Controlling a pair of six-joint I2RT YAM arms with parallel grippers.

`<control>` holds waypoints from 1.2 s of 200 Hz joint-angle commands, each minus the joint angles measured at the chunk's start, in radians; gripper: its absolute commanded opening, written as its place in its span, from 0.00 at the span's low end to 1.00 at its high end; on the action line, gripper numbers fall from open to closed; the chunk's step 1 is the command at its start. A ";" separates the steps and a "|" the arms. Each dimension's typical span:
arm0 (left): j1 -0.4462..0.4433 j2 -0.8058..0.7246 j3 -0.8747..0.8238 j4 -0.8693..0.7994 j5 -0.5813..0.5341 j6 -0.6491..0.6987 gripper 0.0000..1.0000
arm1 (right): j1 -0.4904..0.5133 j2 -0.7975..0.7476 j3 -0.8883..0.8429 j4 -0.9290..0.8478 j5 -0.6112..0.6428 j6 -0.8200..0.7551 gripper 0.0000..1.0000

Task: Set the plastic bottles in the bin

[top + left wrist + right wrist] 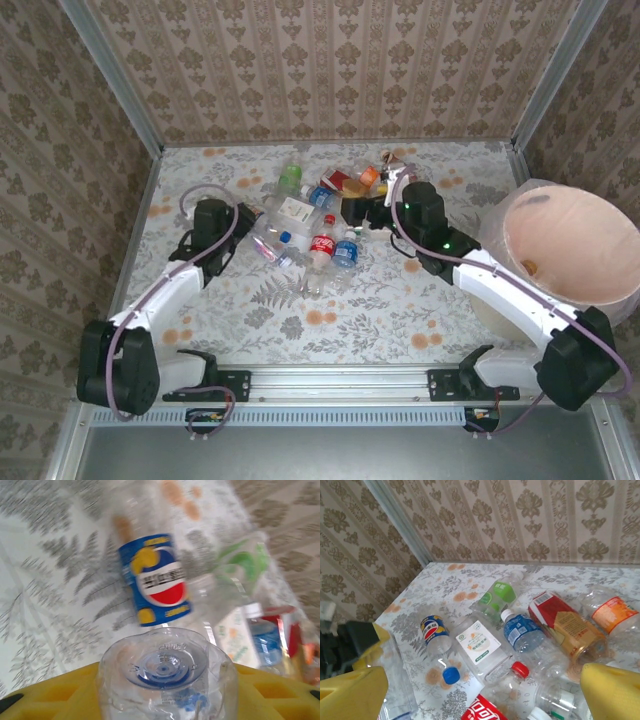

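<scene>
Table [400, 310]: flowered cloth, closed in by patterned wallpaper on the far, left and right sides. Metal posts [120, 85] stand at the far corners. A rail [340, 382] carrying both arm bases runs along the near edge. Bare cloth lies open from the rail up to the pile, and along the left side outside the left arm.

Plastic bottles [320, 215]: one loose pile at the centre-far part of the table, lying down, several touching.

Bin [580, 250]: at the right edge, close to the right wall, well apart from the pile. The right forearm lies between pile and bin.

Left gripper [250, 233]: at the pile's left edge. Its yellow fingers [55, 697] are closing on both sides of a clear bottle [167, 675], base toward the camera. Just beyond it is a Pepsi bottle [157, 582], then a green-label bottle [245, 560], blurred.

Right gripper [352, 212]: at the pile's right side, fingers [612, 692] spread wide, holding nothing. Below and ahead, packed close, are:
- Coca-Cola bottle [482, 711]
- white-label bottle [479, 642]
- blue-label bottle [520, 630]
- red-and-tan bottle [562, 625]
- orange-label bottle [614, 612]
</scene>
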 commanded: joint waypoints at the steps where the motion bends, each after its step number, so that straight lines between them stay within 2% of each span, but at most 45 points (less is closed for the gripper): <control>1: -0.017 -0.023 0.072 0.082 0.115 0.168 0.55 | 0.008 0.046 0.031 0.050 -0.144 0.026 1.00; 56: -0.102 0.057 0.181 0.202 0.317 0.211 0.54 | 0.024 0.149 0.085 0.113 -0.394 0.076 1.00; 111: -0.168 0.151 0.246 0.330 0.440 0.175 0.54 | 0.039 0.235 0.147 0.133 -0.429 0.123 1.00; 147: -0.201 0.181 0.252 0.395 0.455 0.148 0.53 | 0.043 0.278 0.198 0.059 -0.375 0.142 1.00; 178: -0.209 0.196 0.260 0.423 0.472 0.144 0.53 | 0.050 0.309 0.216 0.049 -0.416 0.153 0.99; 196: -0.213 0.197 0.256 0.436 0.472 0.144 0.53 | 0.055 0.319 0.218 0.046 -0.416 0.153 0.93; 240: -0.214 0.197 0.250 0.441 0.470 0.144 0.53 | 0.057 0.319 0.210 0.037 -0.380 0.156 0.66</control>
